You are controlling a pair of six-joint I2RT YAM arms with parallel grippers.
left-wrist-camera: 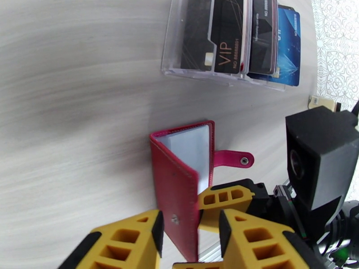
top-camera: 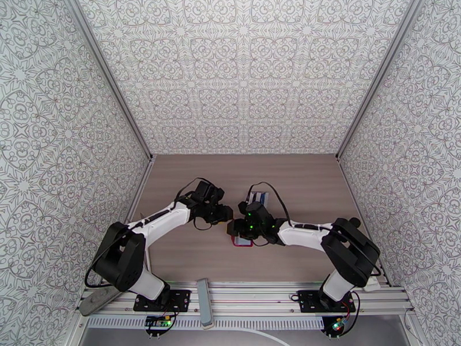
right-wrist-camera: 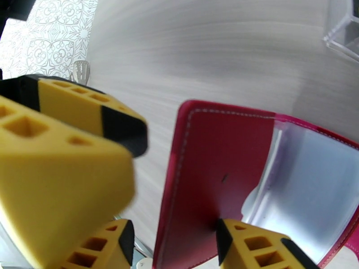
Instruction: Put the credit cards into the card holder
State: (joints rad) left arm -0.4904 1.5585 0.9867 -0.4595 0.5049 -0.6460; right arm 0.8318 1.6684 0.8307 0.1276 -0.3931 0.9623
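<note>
- My left claw (left-wrist-camera: 188,225) straddles the raised cover of the card holder (left-wrist-camera: 176,184); pinching or not, I cannot tell.
- My right claw (right-wrist-camera: 175,227) stands open around that cover.
- Best to hold the pockets spread; the credit cards (left-wrist-camera: 229,36) wait in the clear stand (left-wrist-camera: 179,73) just beyond.

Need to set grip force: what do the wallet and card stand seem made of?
Wallet: red leather or imitation, matte, stitched edge, metal snap; pale plastic-looking pockets inside. Stand: glossy clear plastic, likely acrylic; cards show through it.

Top cam: card holder (top-camera: 242,243) mostly hidden under R arm (top-camera: 299,233). L wrist cam: credit cards (left-wrist-camera: 229,41) cut at 12 o'clock.
</note>
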